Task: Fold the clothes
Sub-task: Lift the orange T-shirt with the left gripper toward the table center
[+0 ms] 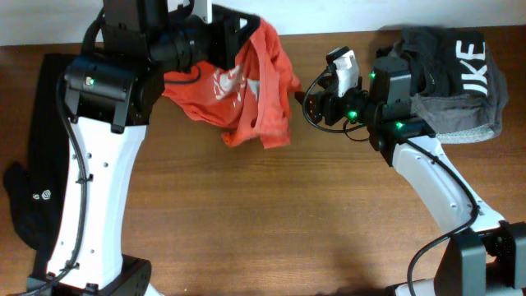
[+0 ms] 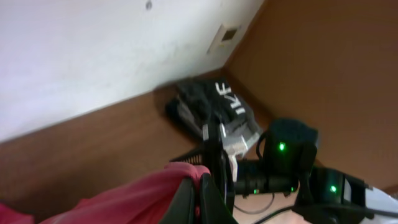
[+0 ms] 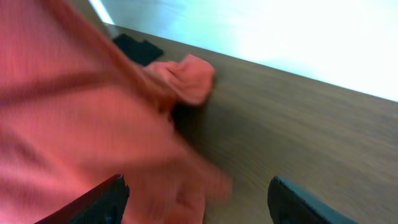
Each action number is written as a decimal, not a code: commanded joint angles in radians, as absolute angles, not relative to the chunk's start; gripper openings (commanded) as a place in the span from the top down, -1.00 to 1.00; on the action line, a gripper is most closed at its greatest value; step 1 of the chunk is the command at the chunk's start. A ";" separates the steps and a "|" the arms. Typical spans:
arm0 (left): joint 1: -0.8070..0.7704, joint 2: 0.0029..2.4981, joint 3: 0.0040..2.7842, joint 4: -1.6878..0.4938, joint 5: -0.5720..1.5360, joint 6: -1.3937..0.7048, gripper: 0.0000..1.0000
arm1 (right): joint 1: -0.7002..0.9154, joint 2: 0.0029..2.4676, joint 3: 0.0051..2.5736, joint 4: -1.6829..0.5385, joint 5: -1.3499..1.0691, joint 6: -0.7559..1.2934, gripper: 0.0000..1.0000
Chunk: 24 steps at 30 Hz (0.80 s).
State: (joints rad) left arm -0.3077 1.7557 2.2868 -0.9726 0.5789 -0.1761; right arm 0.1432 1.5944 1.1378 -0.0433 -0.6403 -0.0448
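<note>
Visible are one orange-red T-shirt (image 1: 256,92), two black garments (image 1: 39,156) and one grey garment (image 1: 462,86).

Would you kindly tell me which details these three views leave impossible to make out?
Overhead: how the left gripper holds the orange T-shirt, hidden beneath its own wrist.
Overhead: the right-hand black garment's full lettering, hidden by a fold and the right arm.
Right wrist: the T-shirt's print, too blurred.
Overhead: the left-hand black garment's shape, partly under the left arm.
</note>
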 commanded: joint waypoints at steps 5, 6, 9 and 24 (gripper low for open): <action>-0.311 1.727 2.307 -1.007 0.618 -0.155 0.98 | 0.194 1.617 1.154 -0.022 -0.724 -0.047 -0.49; -0.311 1.725 2.307 -1.007 0.618 -0.155 0.99 | 0.201 1.618 1.154 -0.023 -0.727 -0.047 -0.38; -0.311 1.714 2.307 -1.005 0.618 -0.140 0.99 | 0.222 1.624 1.154 -0.029 -0.730 -0.047 0.59; -0.205 1.643 2.307 -1.033 0.604 -0.096 0.98 | 0.133 1.540 1.223 -0.082 -0.780 -0.017 0.92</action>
State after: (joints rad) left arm -0.2276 1.6764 2.2868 -1.0367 0.5915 -0.1188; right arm 0.1707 1.6066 1.1706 -0.0662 -0.7525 -0.0345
